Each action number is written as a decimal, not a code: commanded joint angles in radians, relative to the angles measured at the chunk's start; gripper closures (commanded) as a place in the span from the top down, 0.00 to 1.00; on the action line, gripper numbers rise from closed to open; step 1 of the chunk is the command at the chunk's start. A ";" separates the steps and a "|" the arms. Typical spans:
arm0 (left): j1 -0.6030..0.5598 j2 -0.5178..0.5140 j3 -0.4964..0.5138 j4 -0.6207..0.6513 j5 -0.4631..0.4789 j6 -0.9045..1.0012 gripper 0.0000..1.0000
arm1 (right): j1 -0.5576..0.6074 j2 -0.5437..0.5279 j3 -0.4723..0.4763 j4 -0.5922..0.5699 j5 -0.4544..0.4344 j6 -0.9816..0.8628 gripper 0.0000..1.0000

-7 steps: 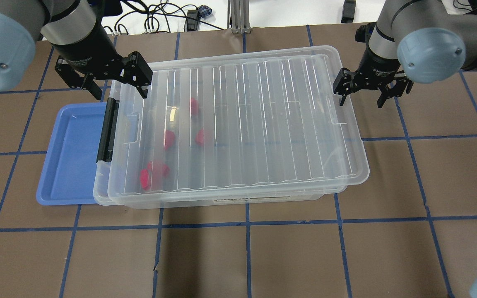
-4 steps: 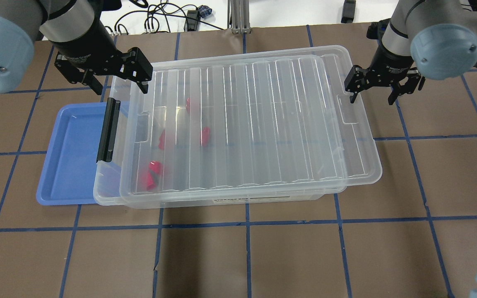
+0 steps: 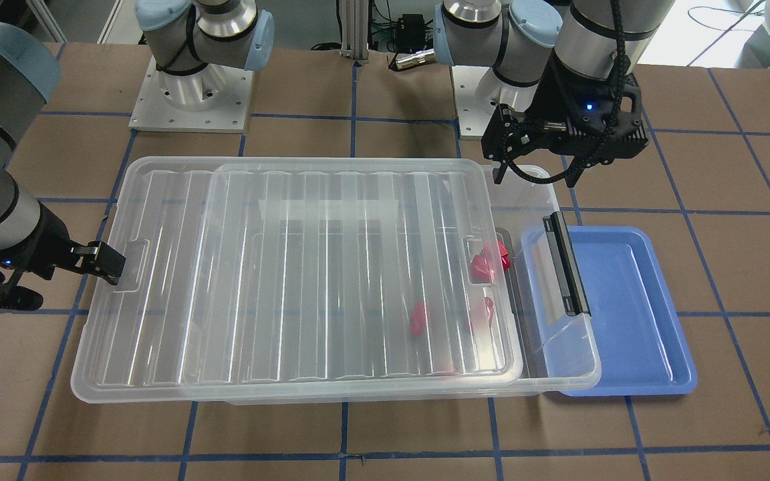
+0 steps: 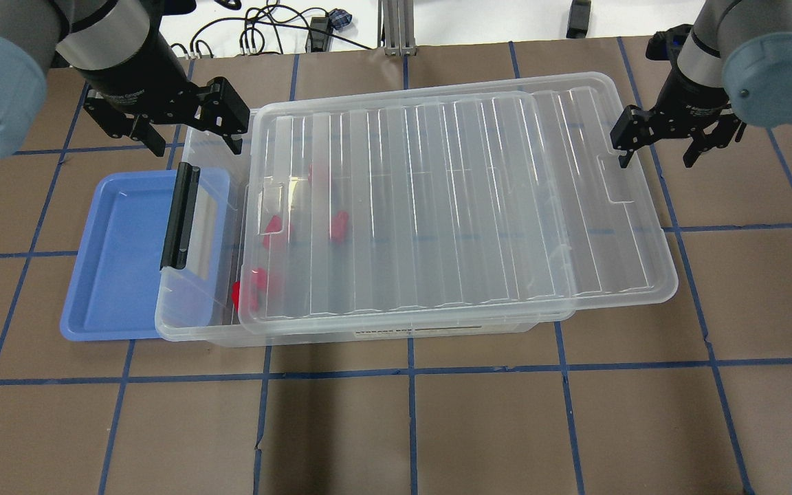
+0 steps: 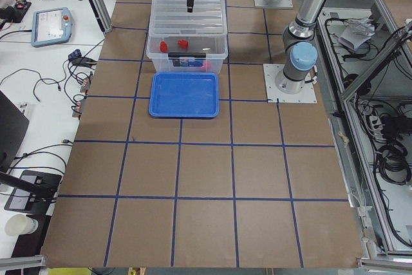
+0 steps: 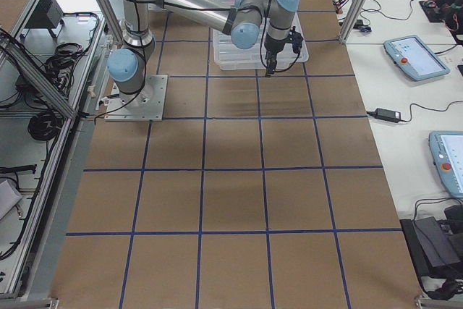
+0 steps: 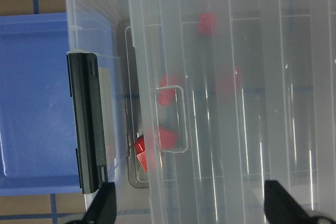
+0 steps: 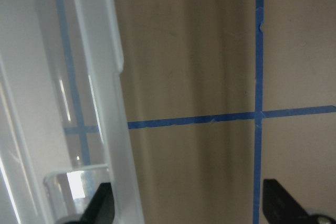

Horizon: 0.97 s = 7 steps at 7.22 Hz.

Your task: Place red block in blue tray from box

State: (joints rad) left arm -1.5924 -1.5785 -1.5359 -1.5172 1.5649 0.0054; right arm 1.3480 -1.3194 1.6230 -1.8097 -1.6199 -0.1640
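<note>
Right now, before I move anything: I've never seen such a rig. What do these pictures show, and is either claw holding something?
Two robot arms with two-finger grippers work at a brown table. One view looks down from behind the robot; one faces it, so sides swap; two look from the table's ends; one camera rides each wrist. On the table stands a clear box, its lid sitting offset toward the right gripper, leaving a gap beside the blue tray. Inside the box lie red blocks. The left gripper and right gripper are open, holding nothing.

The brown, blue-taped table (image 4: 478,426) carries the box (image 4: 313,335) and the blue tray (image 4: 121,247).
</note>
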 commanded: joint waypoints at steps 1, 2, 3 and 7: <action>0.000 0.002 0.002 0.000 0.000 -0.008 1.00 | -0.048 -0.001 0.000 -0.019 -0.029 -0.105 1.00; -0.004 0.000 0.002 0.000 0.001 -0.002 1.00 | -0.068 -0.003 0.000 -0.020 -0.029 -0.132 1.00; -0.004 0.002 0.000 -0.001 0.003 -0.001 1.00 | -0.082 -0.004 0.000 -0.037 -0.031 -0.134 1.00; -0.011 0.006 -0.013 -0.003 0.004 0.019 1.00 | -0.118 0.002 -0.023 -0.043 -0.083 -0.224 1.00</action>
State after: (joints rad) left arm -1.6013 -1.5752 -1.5474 -1.5183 1.5681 0.0245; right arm 1.2359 -1.3200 1.6109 -1.8519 -1.6931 -0.3745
